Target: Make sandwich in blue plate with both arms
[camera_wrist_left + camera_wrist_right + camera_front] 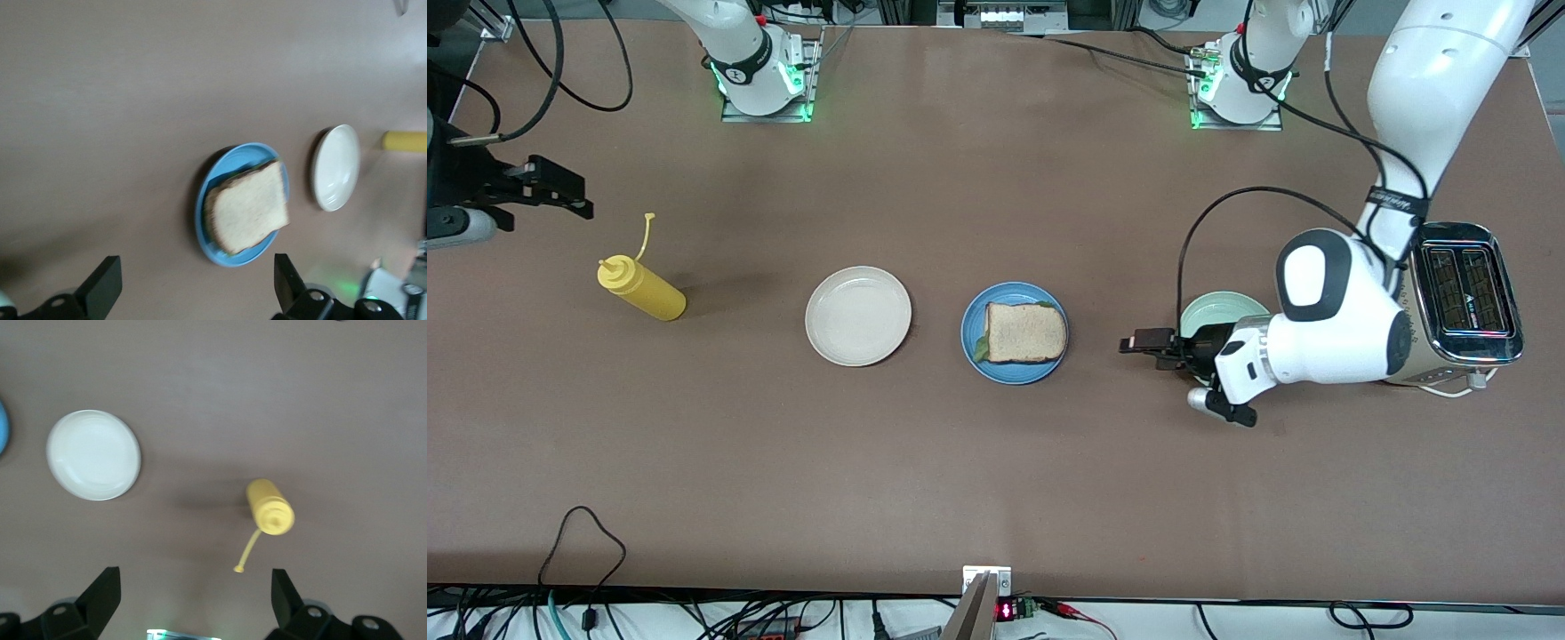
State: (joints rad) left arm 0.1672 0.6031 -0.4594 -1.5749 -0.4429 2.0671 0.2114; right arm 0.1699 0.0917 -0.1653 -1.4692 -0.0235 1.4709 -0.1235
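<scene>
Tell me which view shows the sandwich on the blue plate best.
The front view: the sandwich sits sharp and whole on the blue plate, lettuce peeking from under the top slice. The left wrist view shows it too, but blurred and at a slant. The right wrist view catches only a sliver of the plate, no sandwich.

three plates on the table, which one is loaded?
The blue plate, the middle of the three: it carries the sandwich. The cream-white plate beside it is bare; the mint-green plate is partly hidden by the left arm.
</scene>
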